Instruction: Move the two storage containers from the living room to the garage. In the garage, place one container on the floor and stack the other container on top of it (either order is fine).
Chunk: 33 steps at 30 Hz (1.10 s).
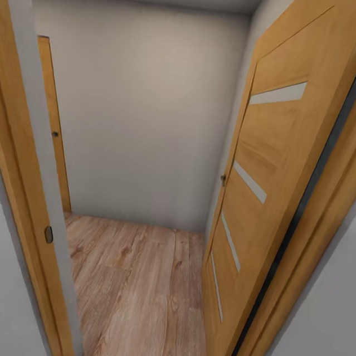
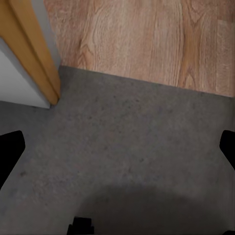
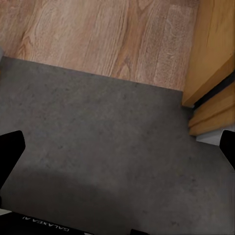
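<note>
The two storage containers are out of view. I stand at a doorway where the garage's dark grey concrete floor (image 2: 122,147) meets light wood planks (image 2: 147,39). My left gripper (image 2: 117,149) hangs open over the concrete, its black fingertips (image 2: 10,152) spread wide with nothing between them. My right gripper (image 3: 117,154) is also open and empty above the concrete floor (image 3: 107,137), beside the foot of the door frame (image 3: 210,112).
Ahead, a narrow passage with a wood plank floor (image 1: 140,291) ends at a beige wall (image 1: 147,112). A light wooden door (image 1: 268,173) stands open on the right. The door frame (image 1: 26,180) closes in on the left, with another wooden door edge (image 1: 53,122) behind it.
</note>
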### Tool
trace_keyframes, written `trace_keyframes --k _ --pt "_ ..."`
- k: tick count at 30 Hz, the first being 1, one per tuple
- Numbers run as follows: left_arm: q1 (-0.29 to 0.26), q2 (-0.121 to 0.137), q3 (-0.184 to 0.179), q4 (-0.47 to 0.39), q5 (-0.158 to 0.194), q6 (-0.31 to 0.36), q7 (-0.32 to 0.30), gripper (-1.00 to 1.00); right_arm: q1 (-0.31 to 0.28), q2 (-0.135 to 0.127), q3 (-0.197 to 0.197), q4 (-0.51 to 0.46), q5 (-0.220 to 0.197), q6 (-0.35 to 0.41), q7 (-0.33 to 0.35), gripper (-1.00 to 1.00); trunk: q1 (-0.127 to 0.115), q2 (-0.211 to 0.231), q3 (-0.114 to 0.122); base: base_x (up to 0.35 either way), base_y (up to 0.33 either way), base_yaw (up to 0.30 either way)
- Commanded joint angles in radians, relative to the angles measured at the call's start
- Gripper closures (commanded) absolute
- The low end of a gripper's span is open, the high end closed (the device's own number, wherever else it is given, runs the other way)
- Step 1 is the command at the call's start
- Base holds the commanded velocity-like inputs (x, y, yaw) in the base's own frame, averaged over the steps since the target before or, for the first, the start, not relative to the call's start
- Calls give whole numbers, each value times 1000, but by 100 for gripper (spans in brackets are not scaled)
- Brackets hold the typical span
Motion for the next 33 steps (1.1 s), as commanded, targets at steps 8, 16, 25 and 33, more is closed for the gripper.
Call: trace_keyframes --k 8,16,25,33 --pt "-1 -1 8 1 8 -2 -11 -100 -1 0 -6 0 9 -3 3 -100 1 -1 -2 21 -2 0" --pt "-1 0 7 1 8 0 -10 -100 -1 0 -7 0 10 -3 3 -100 1 -1 -2 10 0 0" --pt "-1 0 7 1 8 1 -9 -100 -1 0 -6 0 10 -3 3 -100 1 -1 -2 247 0 0" --pt "-1 0 9 1 8 -1 -9 -100 -1 1 -6 0 10 -2 3 -100 1 -1 -2 120 0 22"
